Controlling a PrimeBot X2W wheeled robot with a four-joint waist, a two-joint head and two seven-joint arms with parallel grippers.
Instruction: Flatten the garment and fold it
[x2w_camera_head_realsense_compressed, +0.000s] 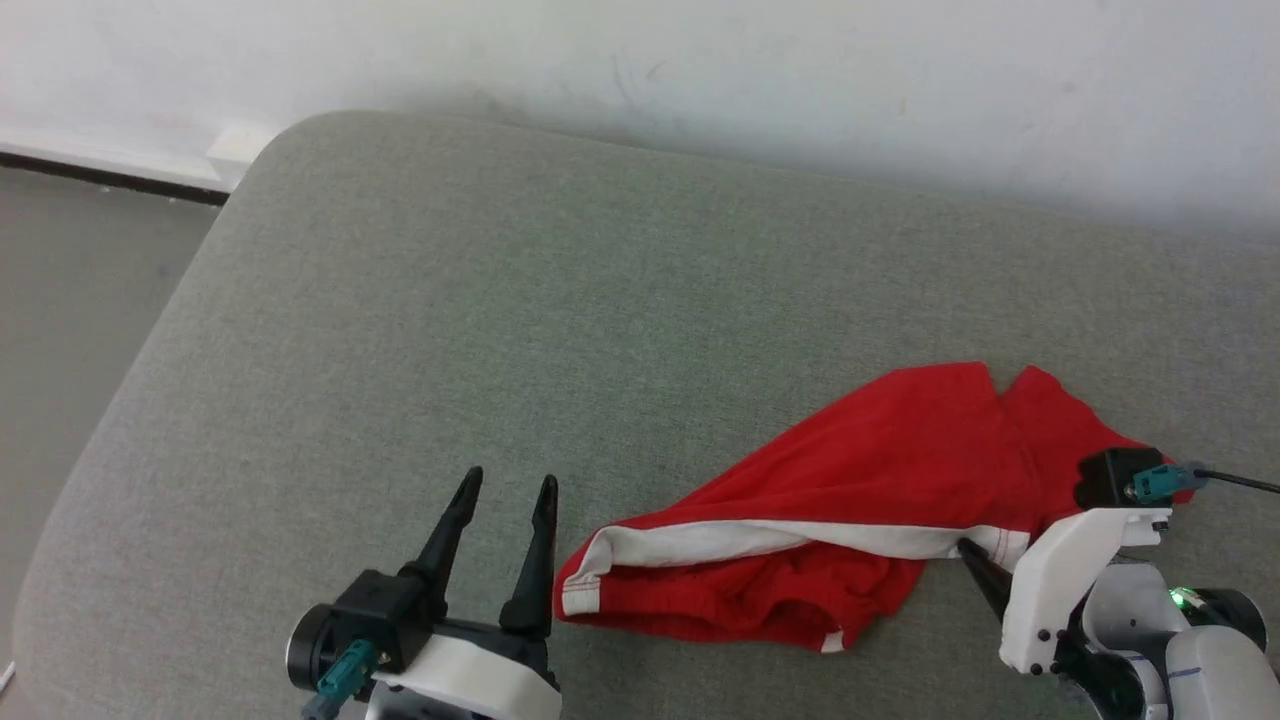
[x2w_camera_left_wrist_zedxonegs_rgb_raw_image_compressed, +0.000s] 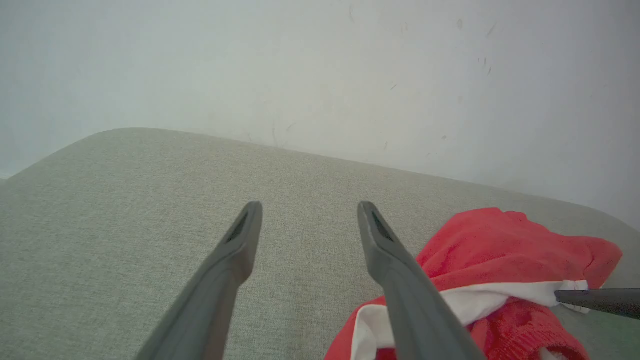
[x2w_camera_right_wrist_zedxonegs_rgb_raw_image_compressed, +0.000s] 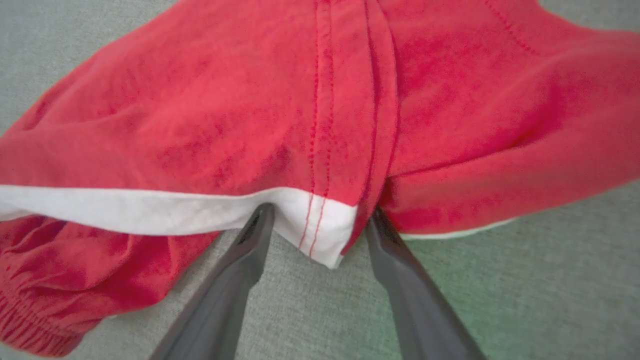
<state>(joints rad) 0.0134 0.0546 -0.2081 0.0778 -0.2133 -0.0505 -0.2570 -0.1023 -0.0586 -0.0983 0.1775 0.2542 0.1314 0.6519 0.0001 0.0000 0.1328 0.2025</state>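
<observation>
The garment is a pair of red shorts with a white stripe, lying crumpled on the grey cushion at the right front. My left gripper stands open just left of its white-edged end, touching nothing. My right gripper is open at the garment's near right edge. In the right wrist view its fingers straddle a white stitched corner of the garment, with the tips at the fabric's edge. One right fingertip pokes in by the white stripe in the left wrist view.
The cushion's rounded left edge drops to the floor. A white wall runs close behind the cushion. Bare cushion stretches left of and behind the garment.
</observation>
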